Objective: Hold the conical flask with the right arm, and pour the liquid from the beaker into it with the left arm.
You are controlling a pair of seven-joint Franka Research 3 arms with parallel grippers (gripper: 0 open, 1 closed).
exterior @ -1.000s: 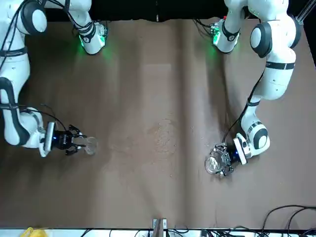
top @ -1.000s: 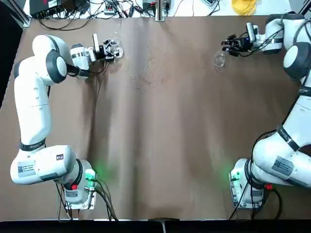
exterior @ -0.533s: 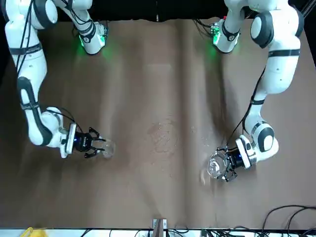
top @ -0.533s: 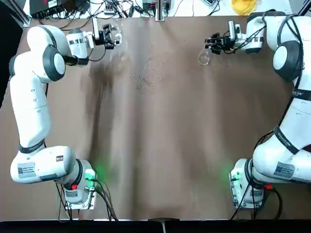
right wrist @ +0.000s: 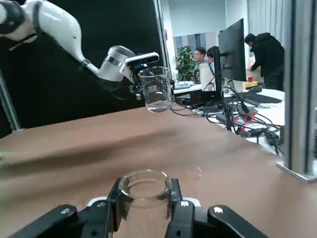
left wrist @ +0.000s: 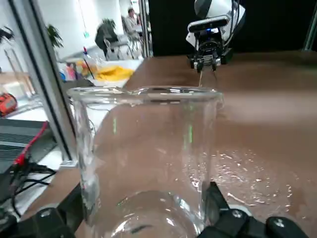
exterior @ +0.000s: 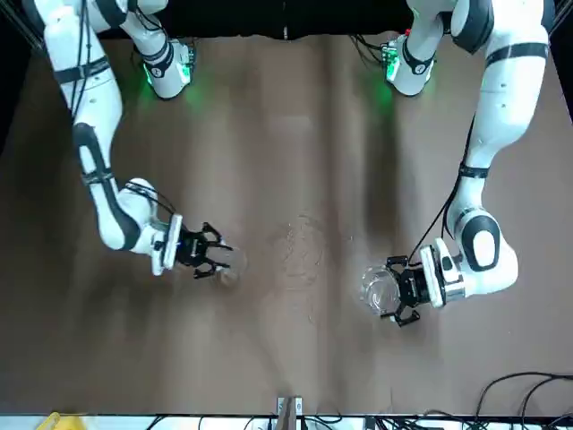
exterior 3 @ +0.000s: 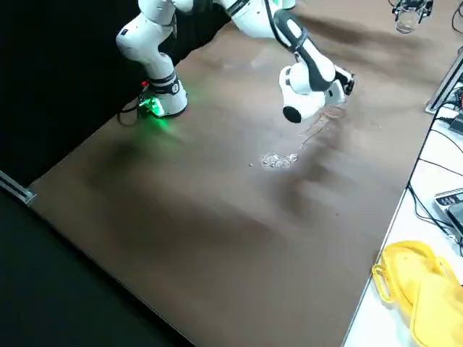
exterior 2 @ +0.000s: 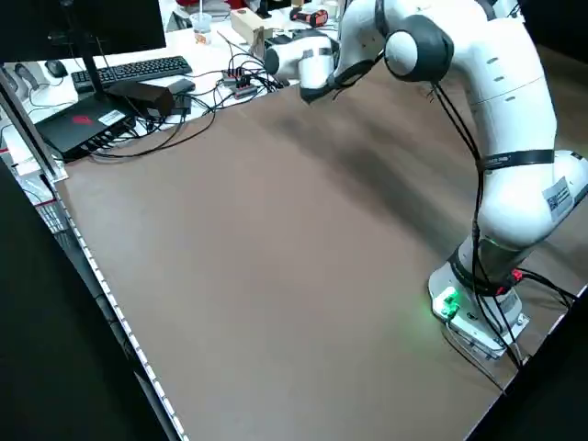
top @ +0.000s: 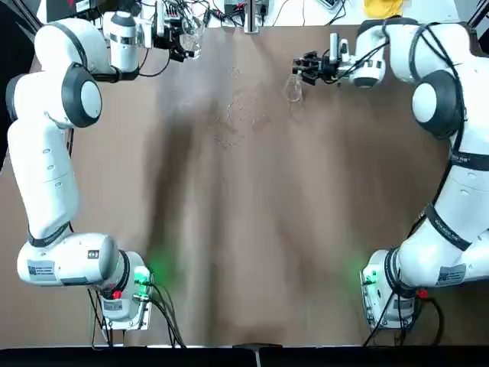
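The brown table [top: 252,229] is bare near the arm bases, its cloth creased in long soft folds; toward the far side a patch of wet spots [top: 229,126] glints on it. Nothing stands between the two glass vessels. Past the far edge lie tangled cables [top: 179,11], a keyboard [exterior 2: 133,69], a monitor [exterior 2: 83,18] and a yellow thing [exterior 3: 423,289]; people show in the room behind.

The right arm [top: 451,153], white and wrapped in black cables, bends high and reaches inward along the far edge. The right gripper [exterior: 213,255] is clamped on the neck of the conical flask [exterior: 229,266], a clear tapering glass held upright, its base low over the cloth or on it, I cannot tell which.

The left arm [top: 50,153], white with grey joint caps, stretches up to the far corner. The left gripper [exterior: 394,291] grips the beaker [exterior: 378,289], a clear straight cylinder with a bright rim, lifted off the table and upright, a little of the liquid [left wrist: 148,218] pooled at its bottom
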